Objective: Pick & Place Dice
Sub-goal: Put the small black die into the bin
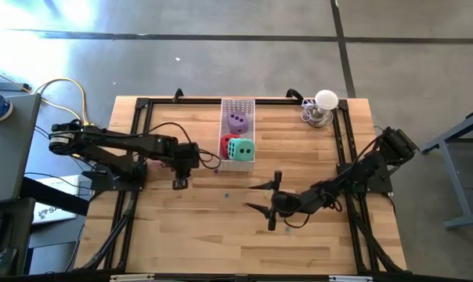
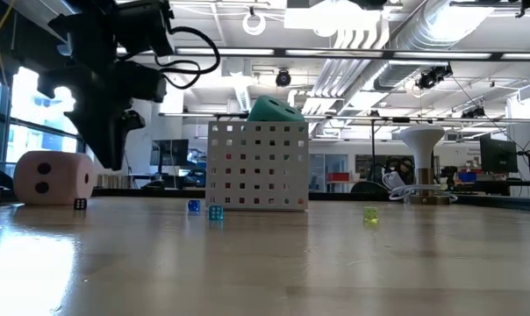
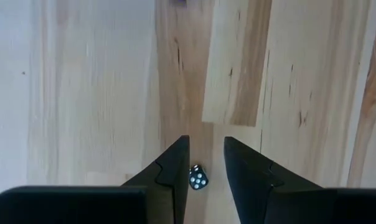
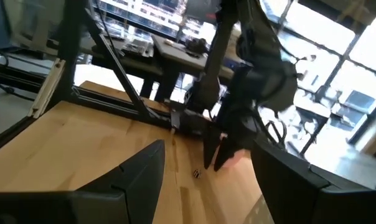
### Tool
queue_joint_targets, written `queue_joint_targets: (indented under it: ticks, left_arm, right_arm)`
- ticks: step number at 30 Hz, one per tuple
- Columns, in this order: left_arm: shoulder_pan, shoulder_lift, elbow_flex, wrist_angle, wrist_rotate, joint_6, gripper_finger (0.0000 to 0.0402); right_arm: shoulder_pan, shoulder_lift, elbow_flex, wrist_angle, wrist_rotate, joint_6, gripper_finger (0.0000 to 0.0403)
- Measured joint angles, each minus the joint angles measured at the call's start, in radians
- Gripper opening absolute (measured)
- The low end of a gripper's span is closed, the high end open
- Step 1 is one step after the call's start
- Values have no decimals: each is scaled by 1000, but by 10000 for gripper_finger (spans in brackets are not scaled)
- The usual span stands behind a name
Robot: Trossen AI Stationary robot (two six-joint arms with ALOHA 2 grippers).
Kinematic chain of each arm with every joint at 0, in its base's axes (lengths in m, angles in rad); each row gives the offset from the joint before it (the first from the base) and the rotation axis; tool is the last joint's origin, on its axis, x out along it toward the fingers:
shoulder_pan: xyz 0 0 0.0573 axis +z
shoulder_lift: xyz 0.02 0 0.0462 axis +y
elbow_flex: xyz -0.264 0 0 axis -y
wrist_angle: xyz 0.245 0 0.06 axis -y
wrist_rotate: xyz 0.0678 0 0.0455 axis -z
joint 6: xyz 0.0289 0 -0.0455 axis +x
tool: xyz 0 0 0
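A white perforated tray (image 1: 238,106) stands at the table's far middle and holds the purple die (image 1: 237,121), the red die (image 1: 225,146) and the green die (image 1: 241,149). In the low view the green die (image 2: 274,110) tops the tray (image 2: 257,167). The pink die (image 2: 53,178) rests on the table at the left, mostly hidden under my left arm in the high view. My left gripper (image 1: 179,182) hangs above the table beside it, fingers pointing down and slightly apart, over a tiny dark die (image 3: 198,178). My right gripper (image 1: 261,197) is part open and empty right of centre.
Several tiny dice lie on the table: dark (image 2: 79,204), blue (image 2: 193,205), teal (image 2: 215,212) and yellow-green (image 2: 370,213). A white lamp-like stand (image 1: 324,106) sits at the far right corner. Black frame rails (image 1: 135,125) run along the table's sides.
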Motion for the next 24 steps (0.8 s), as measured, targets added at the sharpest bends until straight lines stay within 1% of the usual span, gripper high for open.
queue_joint_targets:
  ticks: [4, 7, 10, 12, 14, 16, 19, 24]
  left_arm:
    - [0, 0, 0, 29, -2, 12, 94]
    - [0, 0, 0, 58, -5, 32, 94]
    - [0, 0, 0, 65, -5, 41, 94]
    - [1, 0, 0, 66, -5, 41, 94]
    - [1, 0, 0, 69, -6, 56, 94]
    - [1, 0, 0, 76, -6, 64, 94]
    - [-2, -1, 0, 93, -4, 38, 94]
    - [-29, -22, 0, 130, -2, 1, 94]
  right_arm:
    - [24, 0, 0, -56, 90, 80, 231]
    - [42, 0, 0, -132, 111, 141, 231]
    - [57, -3, 0, -188, 165, 198, 231]
    - [67, -23, 0, -281, 188, 274, 231]
    - [67, -60, 0, -407, 189, 394, 231]
    - [66, -101, 0, -572, 171, 538, 231]
    - [62, -141, 0, -811, 82, 756, 231]
    - [69, -138, 0, -1093, -45, 1005, 231]
